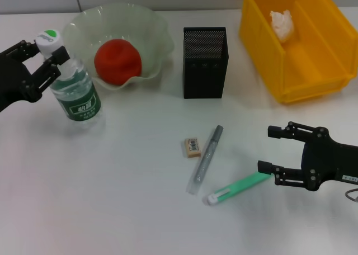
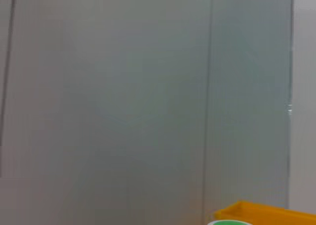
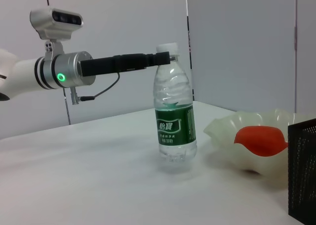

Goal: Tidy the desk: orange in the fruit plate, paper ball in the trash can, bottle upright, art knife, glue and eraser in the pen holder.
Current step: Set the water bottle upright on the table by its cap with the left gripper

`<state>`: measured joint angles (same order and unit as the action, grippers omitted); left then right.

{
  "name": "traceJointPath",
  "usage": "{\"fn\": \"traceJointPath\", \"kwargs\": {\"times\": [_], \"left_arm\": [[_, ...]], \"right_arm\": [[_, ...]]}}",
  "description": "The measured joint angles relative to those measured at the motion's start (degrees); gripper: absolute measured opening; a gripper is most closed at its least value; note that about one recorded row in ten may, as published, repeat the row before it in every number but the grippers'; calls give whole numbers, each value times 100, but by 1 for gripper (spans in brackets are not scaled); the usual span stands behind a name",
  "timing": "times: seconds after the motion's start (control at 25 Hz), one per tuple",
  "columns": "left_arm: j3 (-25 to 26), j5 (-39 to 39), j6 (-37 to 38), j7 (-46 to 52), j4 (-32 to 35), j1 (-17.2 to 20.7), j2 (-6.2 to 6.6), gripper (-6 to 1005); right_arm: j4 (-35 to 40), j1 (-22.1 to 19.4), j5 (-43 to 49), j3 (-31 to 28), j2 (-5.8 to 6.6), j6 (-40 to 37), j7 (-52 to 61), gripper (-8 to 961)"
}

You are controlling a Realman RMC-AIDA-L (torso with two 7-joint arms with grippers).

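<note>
Nearest the robot's body, the right gripper (image 1: 271,150) hangs with its jaws apart just beside the tail of the mint-green pen-shaped glue tube (image 1: 236,188), which lies flat on the white tabletop (image 1: 112,199) in front of the tall square black metal-mesh pen holder (image 1: 205,62). The tube looks light, stiff and smooth, likely to roll, so a grip across its middle seems safest. Between glue and pen holder lie the slim grey art knife (image 1: 207,156), thin enough to slip, and the small beige rectangular eraser (image 1: 192,147), just beside it and apparently close enough to be nudged.

Well to the left of the pen holder, the left gripper (image 1: 49,58) is clamped on the neck of the small clear plastic water bottle (image 1: 77,93), which is held upright just above the table; its thin wall probably gives under pressure, while the neck is firmer.

Just left of the pen holder, the round reddish-orange fruit (image 1: 117,62) sits in the pale-green scalloped fruit plate (image 1: 150,26). To its right, the crumpled white paper ball (image 1: 282,23) rests inside the bright yellow plastic trash can (image 1: 313,65).
</note>
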<state>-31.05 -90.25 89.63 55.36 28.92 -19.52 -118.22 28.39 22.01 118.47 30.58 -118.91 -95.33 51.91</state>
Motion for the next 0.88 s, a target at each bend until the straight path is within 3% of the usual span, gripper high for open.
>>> {"fn": "traceJointPath", "kwargs": {"times": [0.88], "left_arm": [[125,69,-666,-354,-339,-183,-29,430]], "right_arm": [[0,-12,0,-35,0,-48,-5,783]]}}
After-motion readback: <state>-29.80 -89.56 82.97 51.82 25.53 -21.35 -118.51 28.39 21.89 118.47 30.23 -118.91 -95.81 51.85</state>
